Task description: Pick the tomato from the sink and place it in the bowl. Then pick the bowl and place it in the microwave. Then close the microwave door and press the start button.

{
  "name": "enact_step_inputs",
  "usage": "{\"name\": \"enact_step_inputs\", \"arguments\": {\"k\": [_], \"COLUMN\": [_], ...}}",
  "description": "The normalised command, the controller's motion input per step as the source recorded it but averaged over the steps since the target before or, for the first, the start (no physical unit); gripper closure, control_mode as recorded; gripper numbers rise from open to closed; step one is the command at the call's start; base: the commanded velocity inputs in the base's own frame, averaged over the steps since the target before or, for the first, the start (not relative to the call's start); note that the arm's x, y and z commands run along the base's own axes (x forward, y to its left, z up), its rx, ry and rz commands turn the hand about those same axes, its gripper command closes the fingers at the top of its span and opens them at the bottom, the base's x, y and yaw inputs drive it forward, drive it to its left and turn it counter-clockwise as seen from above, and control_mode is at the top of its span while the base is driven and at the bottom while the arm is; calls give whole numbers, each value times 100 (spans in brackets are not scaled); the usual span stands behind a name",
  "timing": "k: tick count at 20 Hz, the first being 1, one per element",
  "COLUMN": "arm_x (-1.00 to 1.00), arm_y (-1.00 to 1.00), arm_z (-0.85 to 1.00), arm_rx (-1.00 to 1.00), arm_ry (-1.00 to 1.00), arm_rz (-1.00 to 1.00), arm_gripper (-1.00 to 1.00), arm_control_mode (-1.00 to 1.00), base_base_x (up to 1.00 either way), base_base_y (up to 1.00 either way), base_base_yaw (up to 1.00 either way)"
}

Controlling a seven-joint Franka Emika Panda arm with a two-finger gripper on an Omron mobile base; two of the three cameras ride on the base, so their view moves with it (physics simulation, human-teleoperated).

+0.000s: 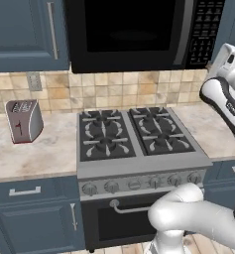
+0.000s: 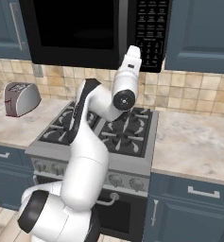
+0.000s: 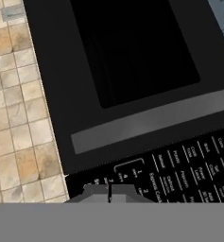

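Hand view: black microwave (image 3: 132, 71), door (image 3: 127, 56) shut, grey bar handle, white-lettered keypad; end effector (image 3: 109, 193) fingertips together.

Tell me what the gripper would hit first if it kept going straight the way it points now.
Most likely the microwave's keypad column: in the hand view the gripper aims at its lower buttons, beside the door handle. How far off it is cannot be told.

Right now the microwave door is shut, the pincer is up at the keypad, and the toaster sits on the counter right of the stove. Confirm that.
One detail is off: the toaster sits on the counter left of the stove, as the left base view shows. The rest holds: the microwave door is shut, and the hand view has the pincer at the keypad.
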Motion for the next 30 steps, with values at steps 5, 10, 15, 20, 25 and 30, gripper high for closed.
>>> {"name": "enact_step_inputs", "arguments": {"k": [5,10,15,20,25,30], "arm_x": [36,30,31,31,30,44], "arm_y": [-4,0,-8,-13,-7,-3], "arm_z": [-1,-1,-4,-11,-11,0], "arm_rx": [0,0,0,0,0,0], "arm_ry": [0,0,0,0,0,0], "arm_rz": [0,0,0,0,0,0], "arm_gripper": [100,100,100,100,100,100], "arm_control_mode": [-100,-100,-100,-100,-100,-100], "base_base_x": [0,0,0,0,0,0], "base_base_y": [0,0,0,0,0,0], "base_base_yaw": [0,0,0,0,0,0]}}
